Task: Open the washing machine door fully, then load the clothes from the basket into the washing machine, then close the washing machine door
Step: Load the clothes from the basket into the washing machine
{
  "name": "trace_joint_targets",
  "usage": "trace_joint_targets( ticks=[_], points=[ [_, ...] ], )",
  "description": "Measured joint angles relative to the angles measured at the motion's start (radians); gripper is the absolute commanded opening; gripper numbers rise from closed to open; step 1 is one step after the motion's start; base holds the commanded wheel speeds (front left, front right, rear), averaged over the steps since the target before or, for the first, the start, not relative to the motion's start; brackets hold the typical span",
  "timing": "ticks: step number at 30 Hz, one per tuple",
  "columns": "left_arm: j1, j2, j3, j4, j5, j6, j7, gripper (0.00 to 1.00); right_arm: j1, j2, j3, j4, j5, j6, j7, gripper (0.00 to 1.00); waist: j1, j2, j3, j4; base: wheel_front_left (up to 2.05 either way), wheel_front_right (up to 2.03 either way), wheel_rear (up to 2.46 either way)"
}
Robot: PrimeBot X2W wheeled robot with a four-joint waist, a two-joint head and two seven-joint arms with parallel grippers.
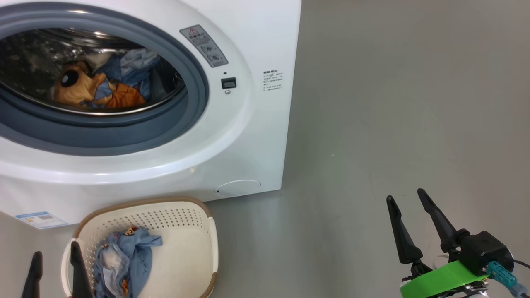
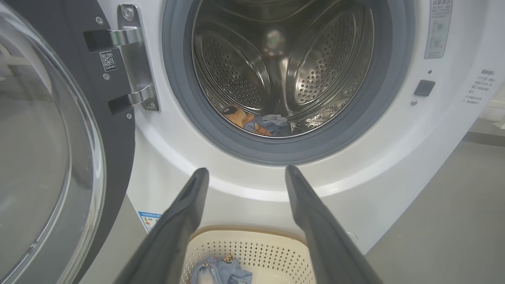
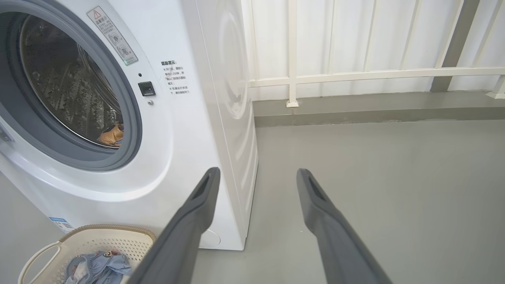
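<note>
The white washing machine (image 1: 248, 136) stands open, its black-rimmed glass door (image 2: 43, 150) swung out to the left. Light-blue and orange clothes (image 1: 103, 89) lie inside the steel drum (image 2: 284, 67). In front of it on the floor sits the cream basket (image 1: 190, 248) with more blue clothes (image 1: 122, 258) in its left half. My left gripper (image 1: 56, 258) hovers open over the basket's left rim with nothing between its fingers; in its own wrist view the left gripper (image 2: 246, 171) points at the drum opening. Off to the right over bare floor, my right gripper (image 1: 408, 196) is open and empty.
Grey floor (image 1: 393, 103) stretches to the right of the machine. A white railing (image 3: 355, 75) and a low grey kerb (image 3: 375, 112) run behind it. The open door takes up the room left of the machine's front.
</note>
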Motion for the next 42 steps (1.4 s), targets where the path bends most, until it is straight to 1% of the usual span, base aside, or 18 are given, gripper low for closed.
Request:
trace_joint_targets(
  ticks=[7,13,17,20,24,27,32,36,42],
  points=[
    [-0.03,-0.002,0.002,0.043,-0.002,-0.004,0.0,1.0,-0.004,0.0,0.0,0.0,0.0,0.0,0.0,1.0,0.0,0.0,0.038,0.004,0.0,0.0,0.0],
    [-0.116,-0.004,-0.002,0.106,0.005,-0.021,0.0,1.0,-0.027,-0.003,0.001,-0.003,0.0,0.0,0.0,1.0,0.0,0.0,0.095,0.008,0.0,0.0,0.0],
    [-0.196,-0.008,-0.013,0.183,0.013,-0.03,0.0,1.0,-0.049,-0.003,0.002,-0.007,0.0,0.0,0.0,1.0,0.0,0.0,0.144,0.012,0.0,0.0,0.0],
    [-0.265,-0.007,-0.021,0.275,0.018,-0.037,0.0,1.0,-0.063,-0.003,0.005,-0.01,0.0,0.0,0.0,1.0,0.0,0.0,0.184,0.015,0.0,0.0,0.0],
    [-0.377,0.017,-0.039,0.425,0.026,-0.047,0.0,1.0,-0.095,-0.004,0.006,-0.024,-0.002,0.0,0.0,1.0,0.0,0.0,0.244,0.017,0.0,0.0,0.0],
    [-0.474,0.045,-0.046,0.527,0.026,-0.048,0.0,1.0,-0.12,-0.007,0.006,-0.034,-0.003,0.0,0.0,1.0,0.0,0.0,0.293,0.017,0.0,0.0,0.0],
    [-0.622,0.098,-0.054,0.699,0.025,-0.061,0.0,1.0,-0.156,-0.009,0.005,-0.049,-0.01,0.0,0.0,1.0,0.0,0.0,0.383,0.014,0.0,0.0,0.0],
    [-0.708,0.116,-0.066,0.802,0.019,-0.065,0.0,1.0,-0.178,-0.009,0.002,-0.057,-0.01,0.0,0.0,1.0,0.0,0.0,0.453,0.011,0.0,0.0,0.0],
    [-0.792,0.12,-0.088,0.938,0.016,-0.067,0.0,1.0,-0.195,-0.009,-0.004,-0.069,-0.019,0.0,0.0,1.0,0.0,0.0,0.541,0.01,0.0,0.0,0.0]
  ],
)
